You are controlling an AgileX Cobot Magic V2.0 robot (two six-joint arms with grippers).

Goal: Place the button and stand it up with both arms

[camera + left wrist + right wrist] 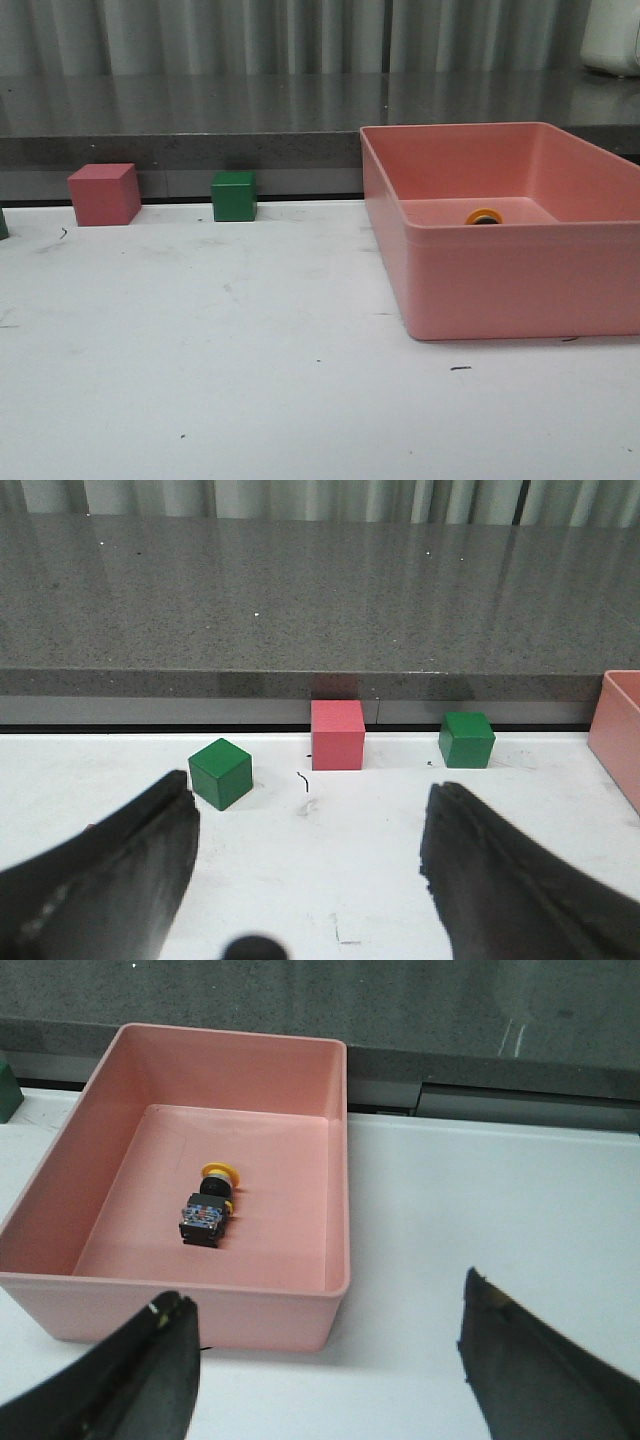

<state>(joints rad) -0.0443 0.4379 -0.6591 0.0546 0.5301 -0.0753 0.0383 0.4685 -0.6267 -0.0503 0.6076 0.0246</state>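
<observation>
I see the button (212,1206) lying on its side in the pink bin (60,1260), cap toward twelve o'clock, so it needs lifting out. My right gripper (325,1360) hangs above, spread wide; left gripper (310,870) spread too, facing the cubes.
</observation>
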